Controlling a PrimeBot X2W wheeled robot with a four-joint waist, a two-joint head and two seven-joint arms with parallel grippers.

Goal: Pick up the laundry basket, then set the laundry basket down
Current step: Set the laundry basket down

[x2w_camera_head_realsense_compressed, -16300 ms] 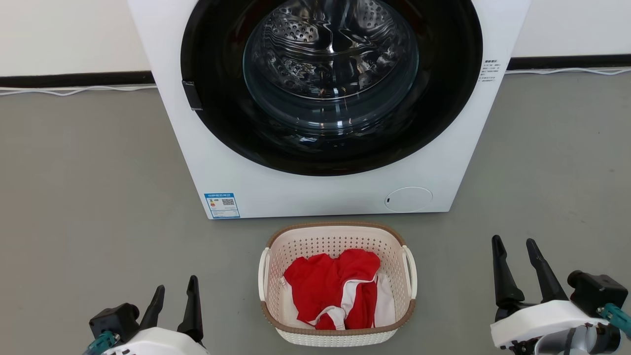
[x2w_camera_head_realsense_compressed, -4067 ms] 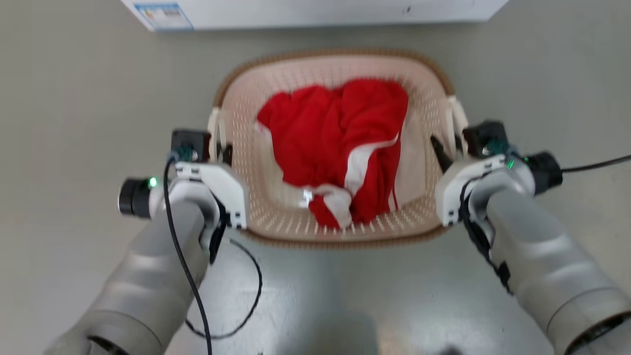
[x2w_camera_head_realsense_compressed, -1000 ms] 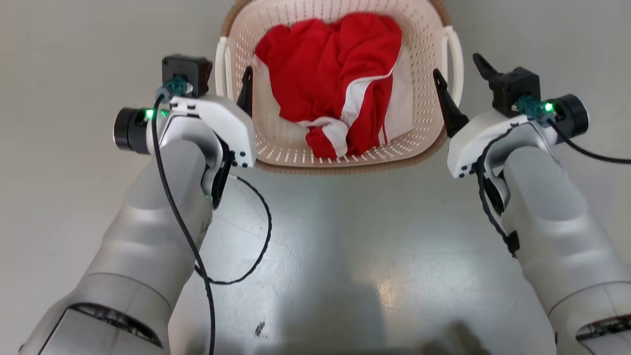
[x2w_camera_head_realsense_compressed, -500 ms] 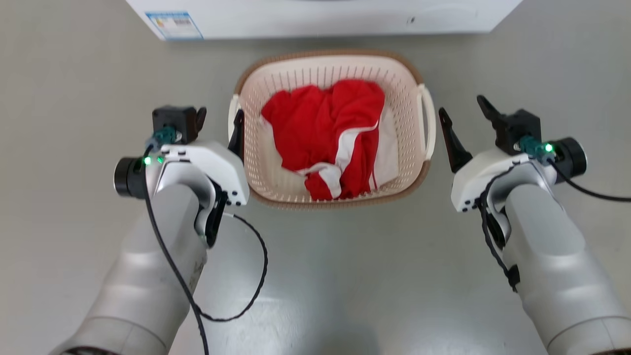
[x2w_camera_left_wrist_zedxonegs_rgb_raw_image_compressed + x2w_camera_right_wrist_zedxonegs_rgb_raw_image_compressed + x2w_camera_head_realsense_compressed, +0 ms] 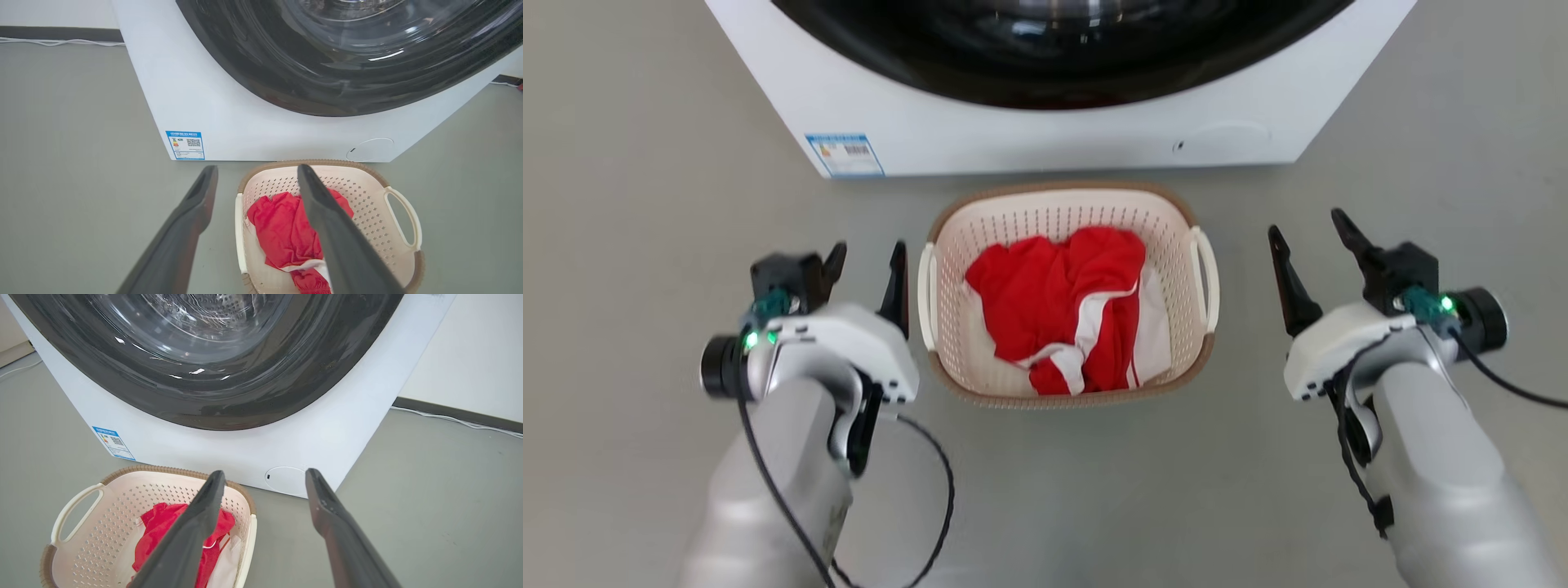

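The laundry basket (image 5: 1013,222), cream perforated plastic with a brown rim band, stands on the grey floor before the washing machine. A red and white garment (image 5: 1058,306) lies in it. My left gripper (image 5: 867,249) is open just left of the basket's left handle (image 5: 925,286), its inner finger close beside it. My right gripper (image 5: 1305,226) is open a short way right of the right handle (image 5: 1209,278), apart from it. From the left wrist, the open left gripper (image 5: 257,168) points over the basket (image 5: 367,200). From the right wrist, the open right gripper (image 5: 265,473) has the basket (image 5: 102,522) at lower left.
The white washing machine (image 5: 1045,139) with its dark round door stands just beyond the basket, a blue label (image 5: 845,155) at its lower left corner. Grey floor spreads on both sides. A black cable (image 5: 931,490) loops beside my left forearm.
Both grippers have come away from the basket's handles and now stand open outside it. The head view has lifted, bringing the washing machine into sight.
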